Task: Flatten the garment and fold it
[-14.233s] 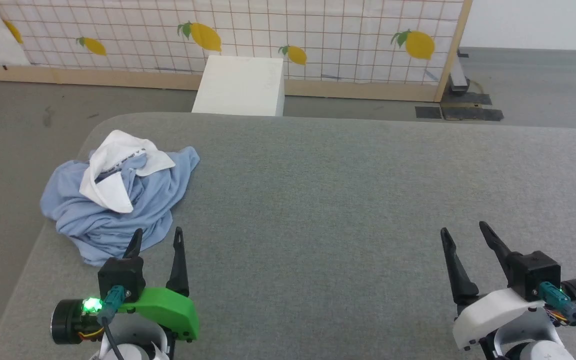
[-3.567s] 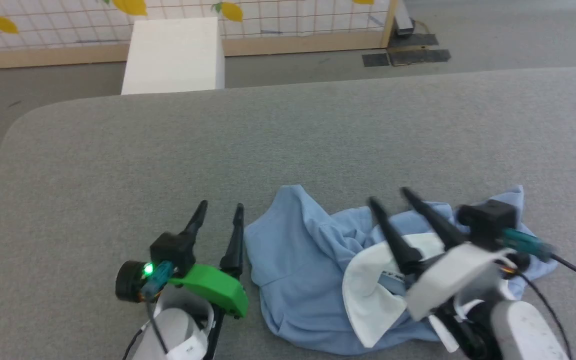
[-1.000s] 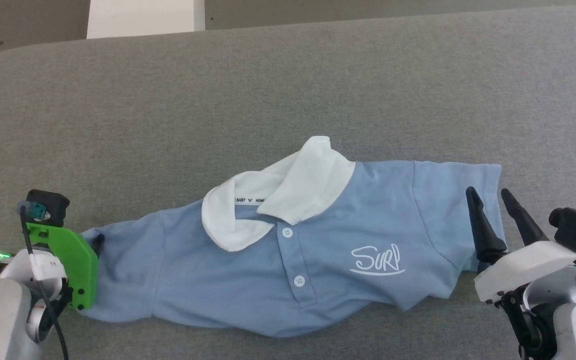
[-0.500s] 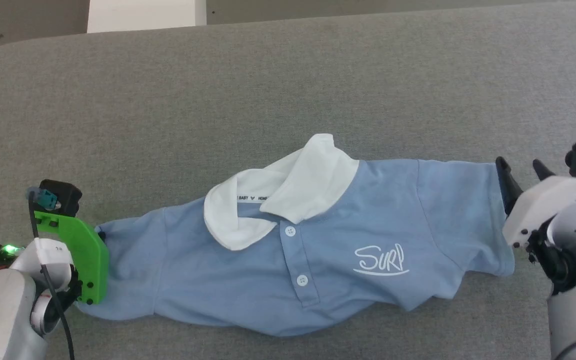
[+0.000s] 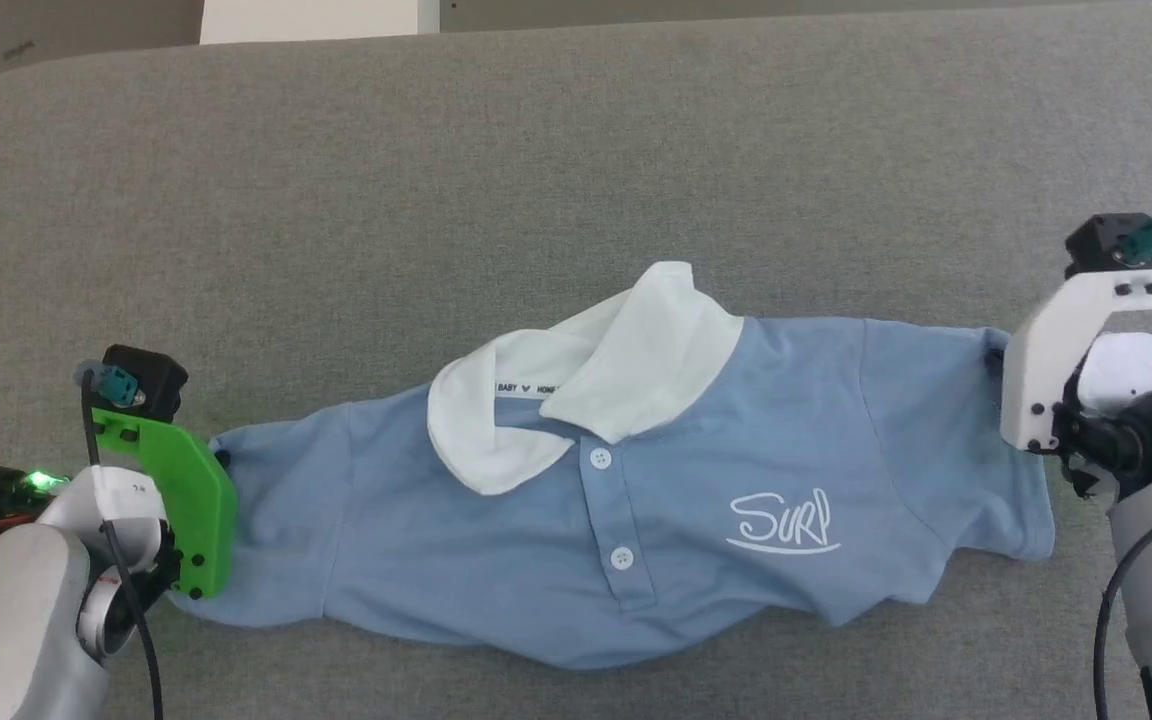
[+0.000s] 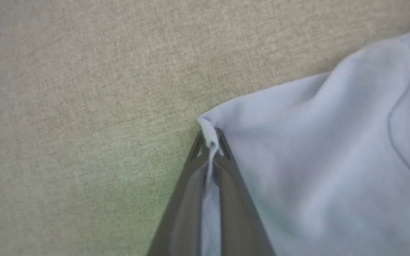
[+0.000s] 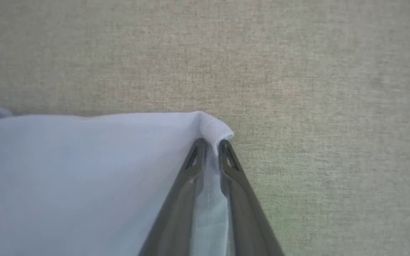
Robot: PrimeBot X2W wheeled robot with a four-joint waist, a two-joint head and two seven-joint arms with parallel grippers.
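Grey fabric surface under the garment

Garment light blue, plain. Collar white, small dark text line. Logo white script. Buttons white. Bench grey, fine weave. Fingers dark grey. Left mount bright green, right mount white.

Note: your light blue knit garment lies front-up, spread widthwise on the grey fabric surface; white collar flipped open, sleeves extended outward, lower hem rumpled.
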